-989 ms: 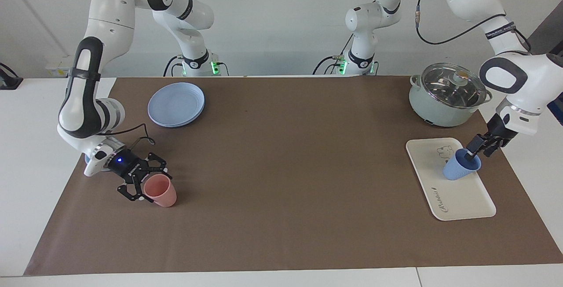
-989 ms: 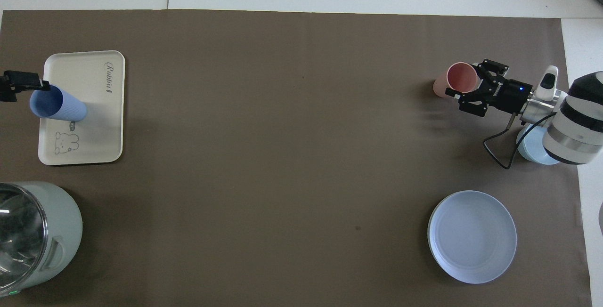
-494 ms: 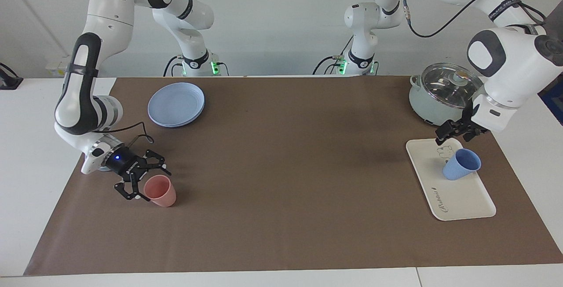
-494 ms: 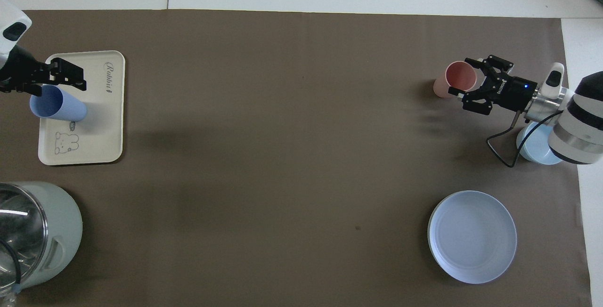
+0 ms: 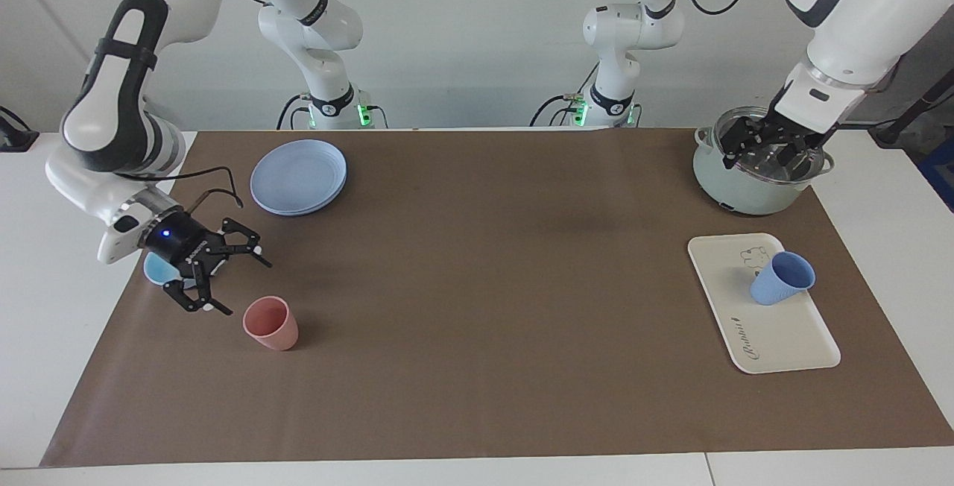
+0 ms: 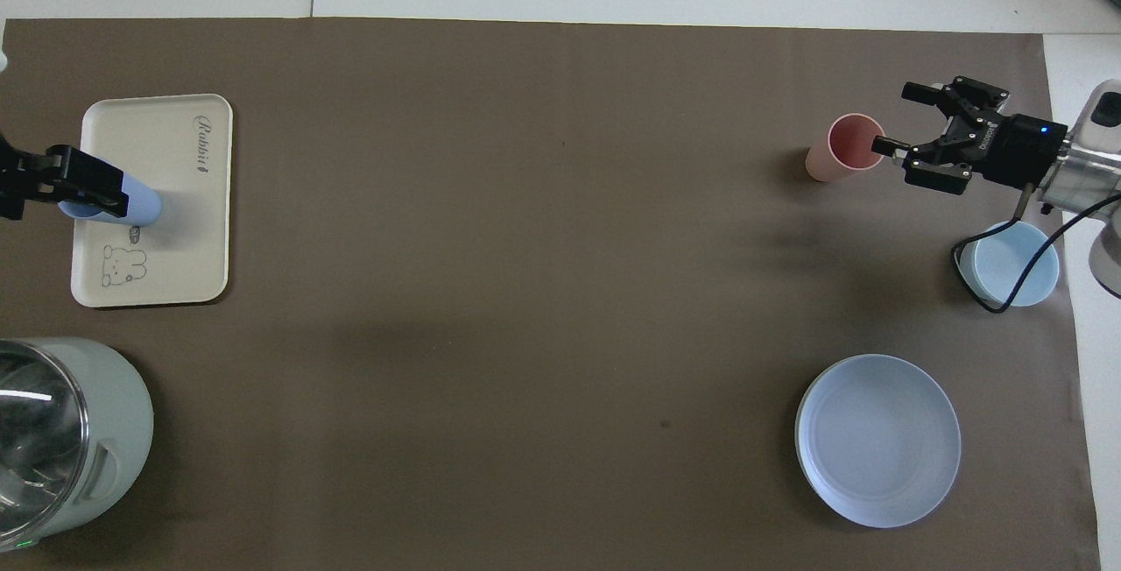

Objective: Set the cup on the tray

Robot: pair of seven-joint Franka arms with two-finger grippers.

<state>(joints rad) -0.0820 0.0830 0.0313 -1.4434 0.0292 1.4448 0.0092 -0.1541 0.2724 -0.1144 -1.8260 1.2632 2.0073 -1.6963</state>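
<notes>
The periwinkle-blue cup (image 5: 781, 278) stands on the cream-white tray (image 5: 775, 329) near its bear drawing, with nothing holding it. My left gripper (image 5: 768, 144) is open and empty, raised well above the cup. In the overhead view the left gripper (image 6: 70, 190) covers the cup's rim (image 6: 140, 206) at the edge of the tray (image 6: 175, 159). My right gripper (image 5: 246, 288) is open and empty, raised beside the pink tumbler. It also shows in the overhead view (image 6: 891, 118).
A pink tumbler (image 5: 270, 323) (image 6: 845, 148) stands at the right arm's end. A light-blue bowl (image 5: 158, 270) (image 6: 1007, 264) and a round blue plate (image 5: 298, 177) (image 6: 877, 440) lie nearer the robots. A lidded pale-green pot (image 5: 734, 191) (image 6: 79, 440) stands near the tray.
My left gripper rose away from the cup. My right gripper drew back from the pink tumbler and lifted. The cup stayed on the tray.
</notes>
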